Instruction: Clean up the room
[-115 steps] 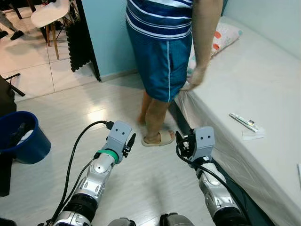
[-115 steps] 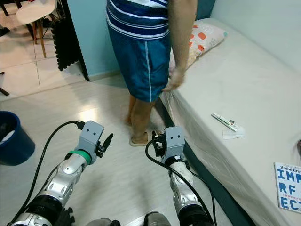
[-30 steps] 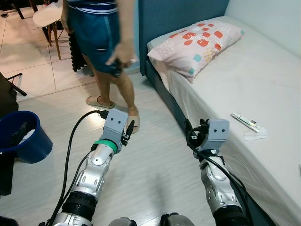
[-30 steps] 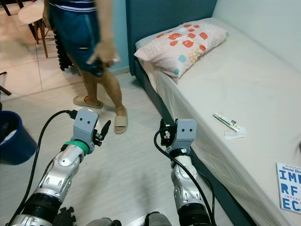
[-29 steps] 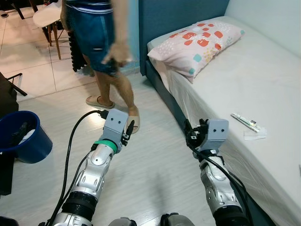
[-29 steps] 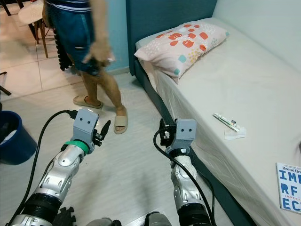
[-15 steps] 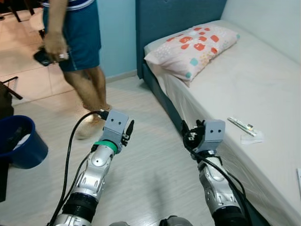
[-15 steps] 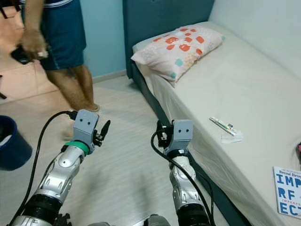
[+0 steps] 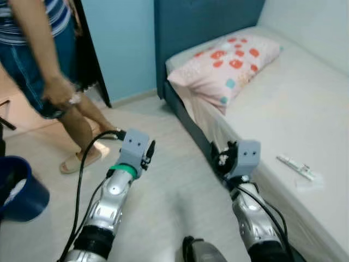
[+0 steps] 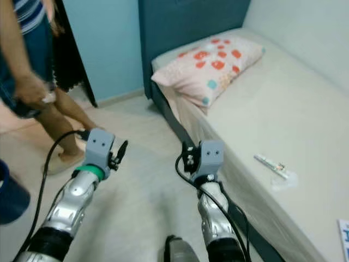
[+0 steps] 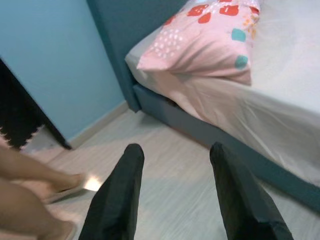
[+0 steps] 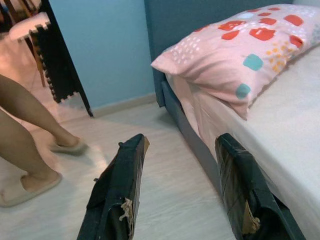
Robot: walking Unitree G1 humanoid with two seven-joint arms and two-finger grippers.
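Both empty, fingers spread: left gripper (image 11: 172,200), right gripper (image 12: 182,192). Tube (image 9: 293,164) plus wrapper (image 9: 308,180) near bed (image 9: 305,109) front edge. Square up to that edge, then reach right (person (image 9: 38,71) close left).

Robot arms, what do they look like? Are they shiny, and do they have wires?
Both arms are shiny silver with dark joint rings. The left arm wears a green band near its grey, boxy wrist block, and a black cable loops alongside it. The right arm has black wires bunched at its grey block. The left gripper and right gripper each have two long black fingers.
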